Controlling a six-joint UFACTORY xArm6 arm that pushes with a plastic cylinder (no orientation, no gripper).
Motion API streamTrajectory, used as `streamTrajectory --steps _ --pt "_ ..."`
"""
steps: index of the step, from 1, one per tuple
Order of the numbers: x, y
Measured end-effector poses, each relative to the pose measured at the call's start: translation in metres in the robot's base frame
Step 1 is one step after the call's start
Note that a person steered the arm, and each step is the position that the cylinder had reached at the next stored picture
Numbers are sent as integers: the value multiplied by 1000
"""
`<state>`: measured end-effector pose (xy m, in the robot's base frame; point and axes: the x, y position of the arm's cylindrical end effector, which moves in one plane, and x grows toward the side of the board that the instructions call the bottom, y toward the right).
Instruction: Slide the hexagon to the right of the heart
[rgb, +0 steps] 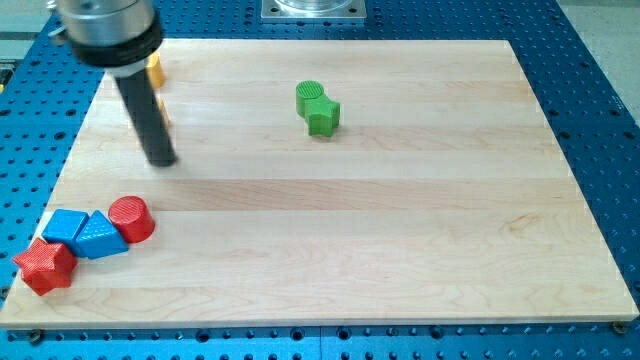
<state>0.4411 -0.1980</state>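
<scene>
My tip (160, 161) rests on the board near the view's upper left. Two yellow blocks lie just behind the rod. One (155, 69) is near the board's top edge and the other (163, 108) is lower, beside the rod's right side. Both are mostly hidden by the rod, so I cannot make out their shapes. The tip is a little below the lower yellow block and apart from it. I cannot identify a hexagon or a heart among the blocks that show.
A green round block (311, 93) touches a green star (323, 117) at the top middle. At the bottom left, a red star (44, 266), a blue cube (65, 227), a blue triangular block (102, 236) and a red cylinder (131, 219) are clustered together.
</scene>
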Motion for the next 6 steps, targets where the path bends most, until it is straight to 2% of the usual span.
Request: streamTrajectory --steps 1,2,3,4,6 --pt "-22 -28" --pt "-88 -7" --pt "-109 -5" --pt "-100 -1" --pt "-144 3"
